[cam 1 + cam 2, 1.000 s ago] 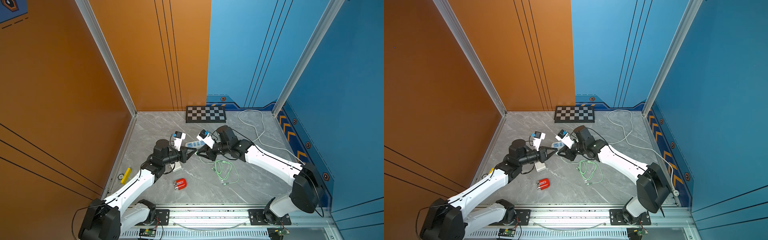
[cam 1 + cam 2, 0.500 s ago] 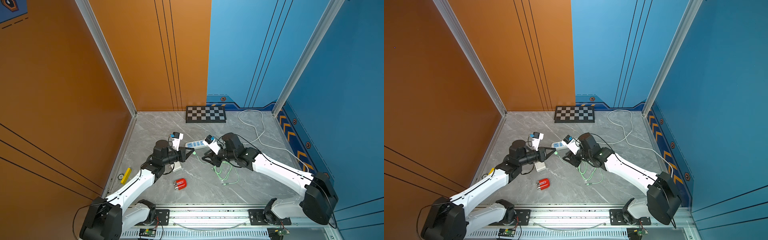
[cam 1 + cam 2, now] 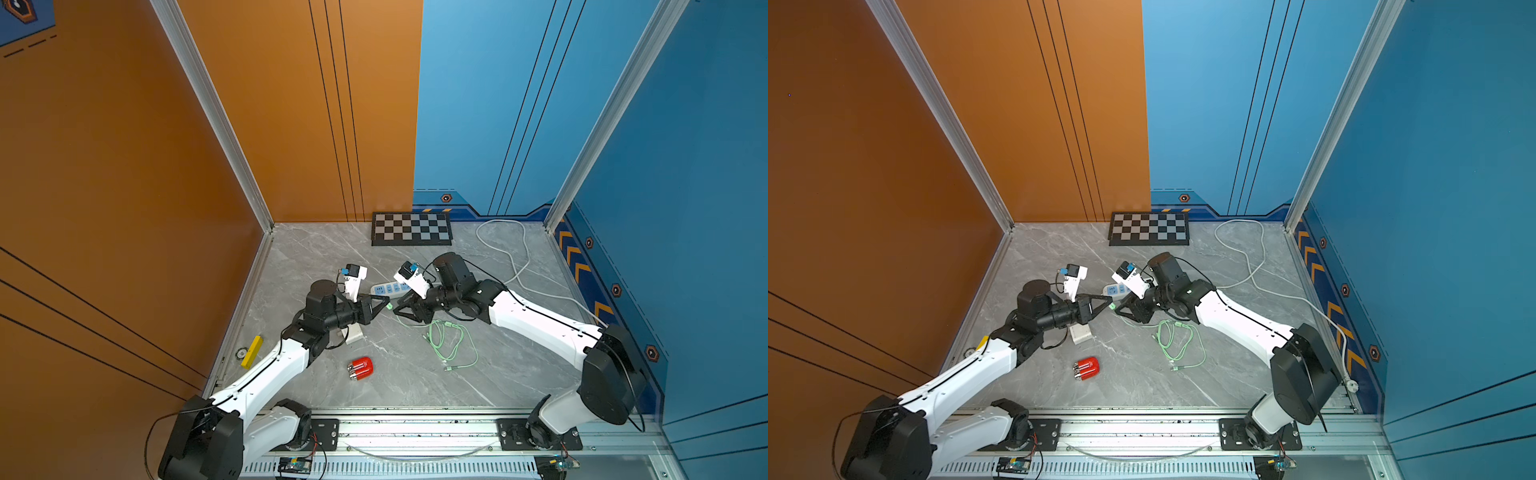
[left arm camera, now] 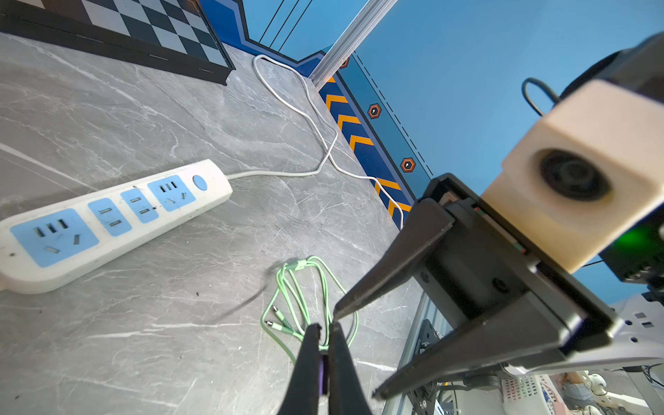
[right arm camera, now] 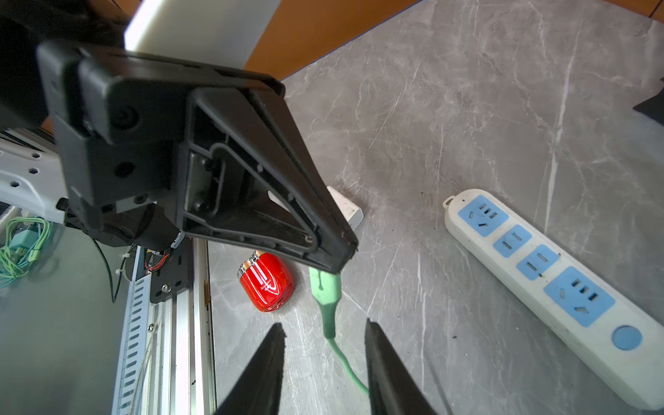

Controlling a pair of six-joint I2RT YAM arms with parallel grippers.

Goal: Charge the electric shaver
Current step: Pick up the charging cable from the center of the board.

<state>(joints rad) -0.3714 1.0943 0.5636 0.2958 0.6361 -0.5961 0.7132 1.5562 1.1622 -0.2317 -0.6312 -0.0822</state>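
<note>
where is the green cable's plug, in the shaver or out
Out: the green plug hangs from the shut left gripper, clear of the red electric shaver lying on the table.

Orange wall point(image 3: 124, 166), blue wall point(image 3: 478, 104), aluminium corner post point(image 3: 209, 104), grey marbled floor point(image 3: 407, 388).

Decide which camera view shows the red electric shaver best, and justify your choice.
The right wrist view: the electric shaver fills far more of the picture, with its glossy red body and silver end plain. Both top views show the shaver whole but small. The left wrist view does not show it.
</note>
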